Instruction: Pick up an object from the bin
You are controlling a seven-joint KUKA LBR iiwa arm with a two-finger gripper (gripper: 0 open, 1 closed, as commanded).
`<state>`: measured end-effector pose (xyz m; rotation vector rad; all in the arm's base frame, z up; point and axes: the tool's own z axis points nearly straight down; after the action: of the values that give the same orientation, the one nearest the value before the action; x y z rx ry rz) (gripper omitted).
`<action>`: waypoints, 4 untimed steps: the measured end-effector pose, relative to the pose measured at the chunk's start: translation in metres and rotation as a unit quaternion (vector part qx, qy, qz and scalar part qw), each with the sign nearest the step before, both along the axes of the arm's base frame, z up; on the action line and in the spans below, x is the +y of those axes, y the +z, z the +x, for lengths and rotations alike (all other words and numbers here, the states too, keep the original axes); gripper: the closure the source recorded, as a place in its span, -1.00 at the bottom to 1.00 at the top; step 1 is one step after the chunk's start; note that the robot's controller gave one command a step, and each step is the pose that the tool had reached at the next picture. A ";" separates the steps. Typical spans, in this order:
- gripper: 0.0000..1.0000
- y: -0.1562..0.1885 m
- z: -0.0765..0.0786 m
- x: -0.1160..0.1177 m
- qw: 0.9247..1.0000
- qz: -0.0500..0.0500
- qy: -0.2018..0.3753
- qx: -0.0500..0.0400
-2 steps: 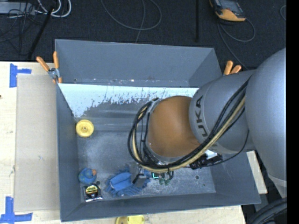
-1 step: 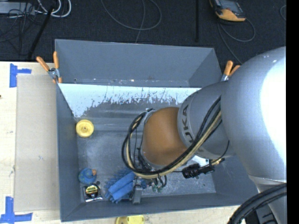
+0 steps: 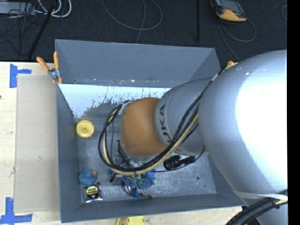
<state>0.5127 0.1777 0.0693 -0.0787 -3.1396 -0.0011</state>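
Observation:
My gripper [image 3: 131, 169] hangs low over the front middle of the bin, mostly hidden under the arm's orange cover. Right below it lies a blue frilly thing [image 3: 142, 183] with dark strands, on the bin floor near the front wall. A small blue lump with an orange spot [image 3: 87, 176] sits to its left. In front of that lump, in the front left corner, lies a black and yellow tape measure [image 3: 93, 191].
A yellow round disc-like thing [image 3: 85, 129] rests on the floor at the left, further back. The arm's large silver body and looping cables cover the right half of the bin.

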 end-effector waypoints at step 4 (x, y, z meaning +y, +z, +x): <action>1.00 0.001 -0.005 -0.094 1.000 -0.003 0.019 0.011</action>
<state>0.5080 0.0836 0.0701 -0.0185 -3.1186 0.0104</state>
